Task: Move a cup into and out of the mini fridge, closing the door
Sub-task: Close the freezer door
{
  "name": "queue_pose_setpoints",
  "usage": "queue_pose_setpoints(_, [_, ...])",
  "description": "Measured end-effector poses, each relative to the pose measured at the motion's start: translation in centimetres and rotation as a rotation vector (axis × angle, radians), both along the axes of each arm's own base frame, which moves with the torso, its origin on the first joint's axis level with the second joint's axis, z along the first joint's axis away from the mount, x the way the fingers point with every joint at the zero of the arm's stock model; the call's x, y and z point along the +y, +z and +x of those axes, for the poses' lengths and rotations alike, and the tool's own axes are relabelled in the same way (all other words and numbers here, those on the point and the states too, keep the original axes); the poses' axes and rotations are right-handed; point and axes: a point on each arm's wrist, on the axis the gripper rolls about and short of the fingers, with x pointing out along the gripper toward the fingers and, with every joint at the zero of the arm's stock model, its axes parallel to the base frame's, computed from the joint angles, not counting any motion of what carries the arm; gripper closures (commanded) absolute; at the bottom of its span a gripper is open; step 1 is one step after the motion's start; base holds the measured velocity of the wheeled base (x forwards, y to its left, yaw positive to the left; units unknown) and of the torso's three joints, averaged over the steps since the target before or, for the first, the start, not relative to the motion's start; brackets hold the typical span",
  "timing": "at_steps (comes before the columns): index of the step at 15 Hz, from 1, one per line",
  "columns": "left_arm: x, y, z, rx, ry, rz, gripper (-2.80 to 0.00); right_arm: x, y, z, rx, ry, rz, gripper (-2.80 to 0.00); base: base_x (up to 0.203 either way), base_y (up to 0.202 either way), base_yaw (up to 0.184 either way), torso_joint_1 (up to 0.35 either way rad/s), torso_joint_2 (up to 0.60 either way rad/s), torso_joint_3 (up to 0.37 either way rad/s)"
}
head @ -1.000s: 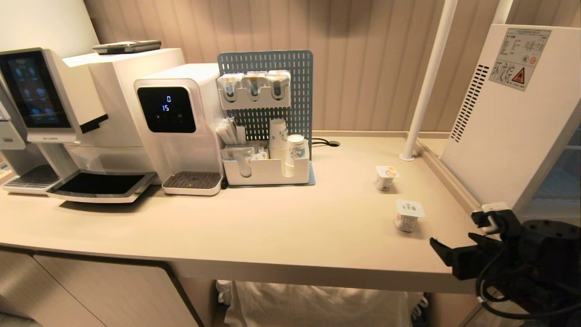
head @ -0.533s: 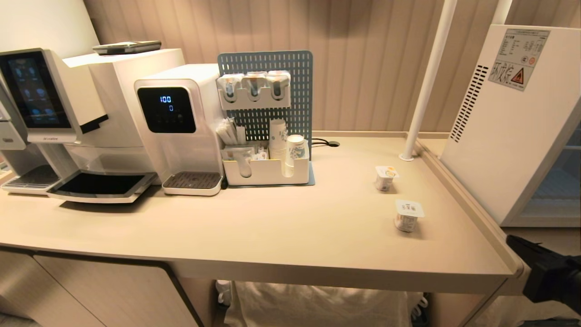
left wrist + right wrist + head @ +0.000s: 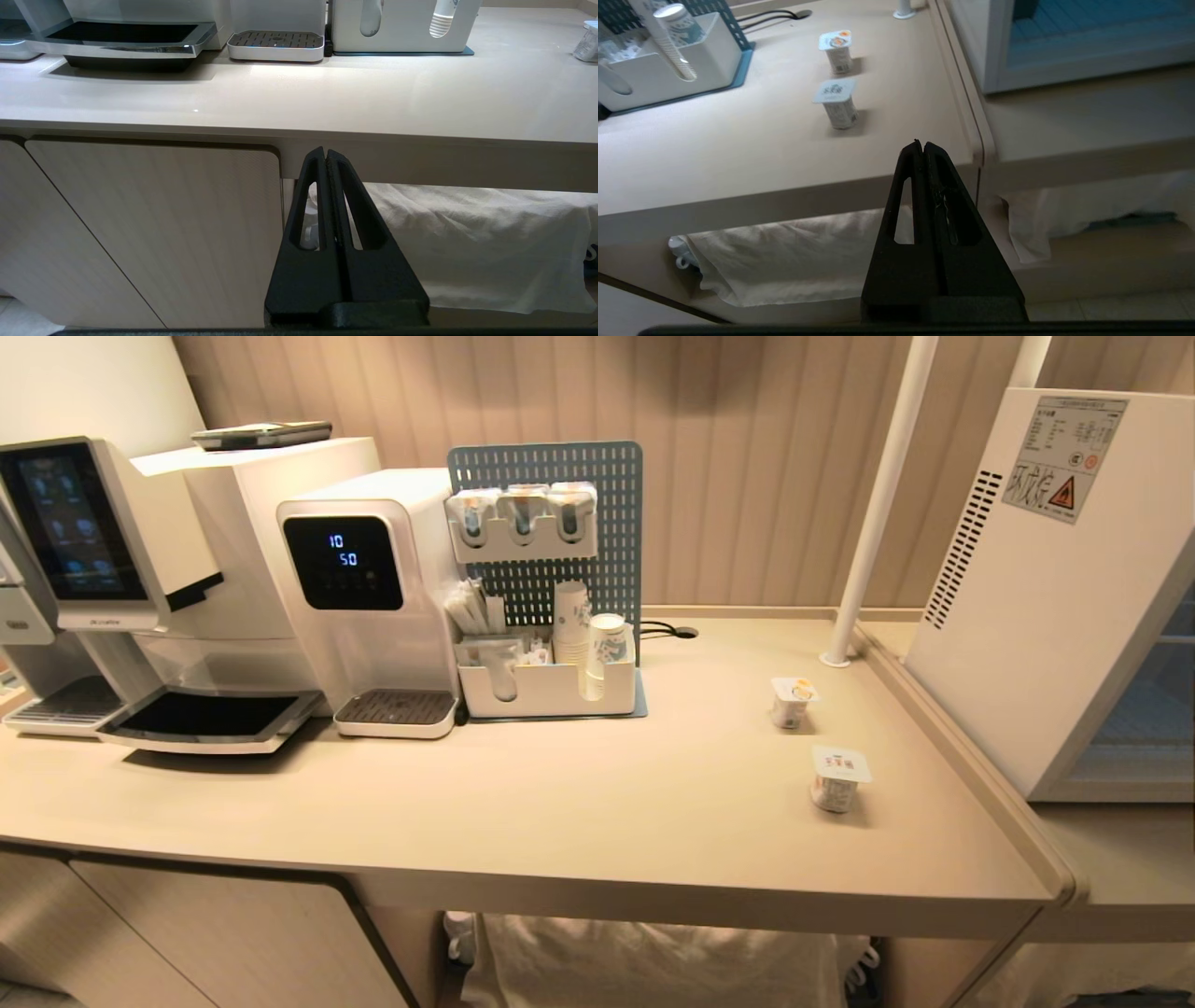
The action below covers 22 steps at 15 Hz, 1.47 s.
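Two small foil-lidded cups stand on the beige counter, the near cup [image 3: 837,779] [image 3: 837,103] and the far cup [image 3: 792,700] [image 3: 837,51]. The white mini fridge [image 3: 1046,597] stands at the right on a lower ledge. Its pale-framed glass door [image 3: 1153,728] [image 3: 1087,42] lies flush against its body. Neither arm shows in the head view. My right gripper [image 3: 923,147] is shut and empty, low in front of the counter's right front corner. My left gripper [image 3: 325,156] is shut and empty, parked below the counter's front edge.
Coffee machines [image 3: 140,579] and a water dispenser [image 3: 373,588] line the back left, beside a pegboard organiser [image 3: 551,663] with paper cups. A white pole [image 3: 878,504] rises near the fridge. A white cloth [image 3: 467,242] hangs under the counter beside a cabinet door [image 3: 140,233].
My right arm has moved from beside the fridge door's lower corner out of the head view. Its fingers, open a second ago, have shut. The cups have not moved.
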Motion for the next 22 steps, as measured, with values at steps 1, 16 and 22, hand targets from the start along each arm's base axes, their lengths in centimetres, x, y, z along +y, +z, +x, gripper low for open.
queue_pose_setpoints(1, [0.0,0.0,0.0,0.000,0.000,0.000,0.00,0.1,-0.5,-1.2,0.006,-0.030,0.006,0.00,0.000,0.000,0.000,0.000,0.00,0.000])
queue_pose_setpoints(16, [0.0,0.0,0.0,0.000,0.001,0.001,0.00,0.5,-10.3,-1.8,-0.128,0.118,-0.146,0.00,0.000,0.000,0.000,0.000,0.00,0.000])
queue_pose_setpoints(22, [0.0,0.0,0.0,-0.001,0.000,0.000,0.00,0.5,-10.3,-1.8,-0.128,0.116,-0.136,0.00,-0.172,0.000,0.000,0.001,0.00,0.001])
